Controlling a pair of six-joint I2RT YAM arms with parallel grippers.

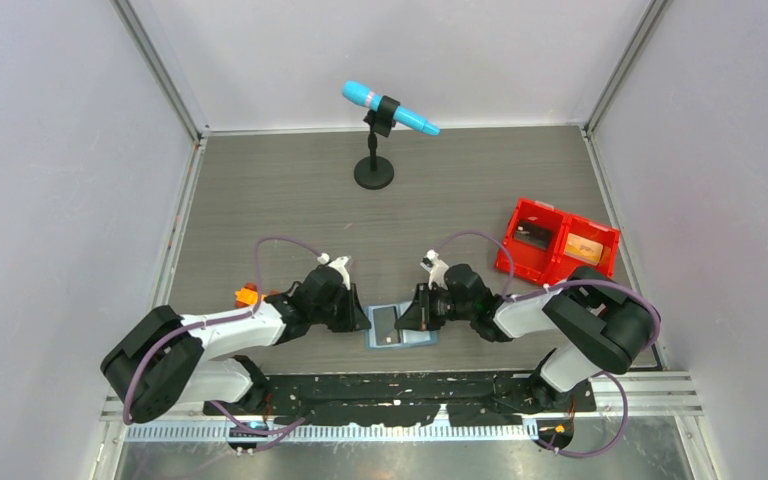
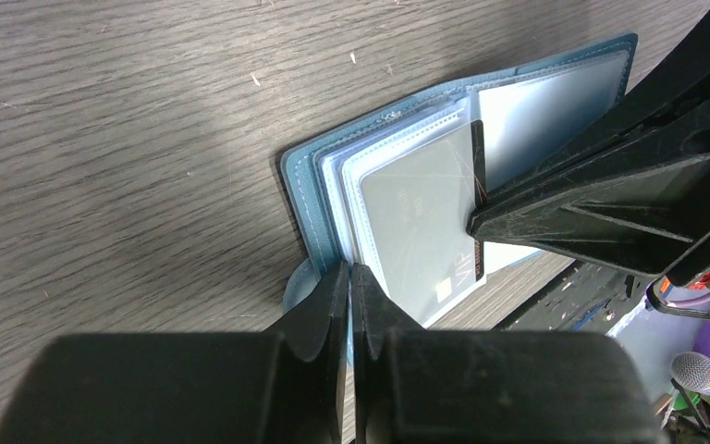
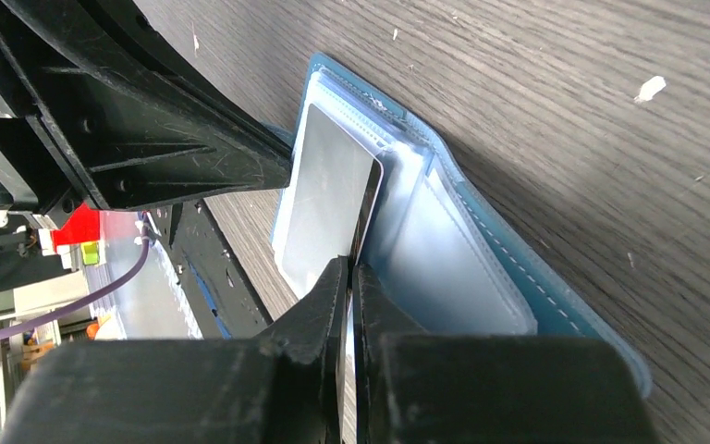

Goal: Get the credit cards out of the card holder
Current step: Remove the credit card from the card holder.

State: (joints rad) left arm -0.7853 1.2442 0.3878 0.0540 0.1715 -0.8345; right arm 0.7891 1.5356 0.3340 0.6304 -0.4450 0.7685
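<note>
Near the arm bases, the holder point(image 1: 415, 338) lies open on the table point(image 1: 290, 190), between both grippers. The left gripper point(image 2: 349, 287) is clenched on the holder's near edge. The right gripper point(image 3: 349, 277) pinches the edge of a grey card point(image 2: 416, 213); the card stands tilted over the clear sleeves point(image 3: 458, 277).

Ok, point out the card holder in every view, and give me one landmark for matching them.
Top external: the card holder lies open at lower centre, between the left gripper and right gripper.
Left wrist: centre right, open, just beyond the left gripper.
Right wrist: centre, slanting towards lower right, beyond the right gripper.
Shared landmark: the silver-grey card among its clear sleeves, visible in all three.
</note>
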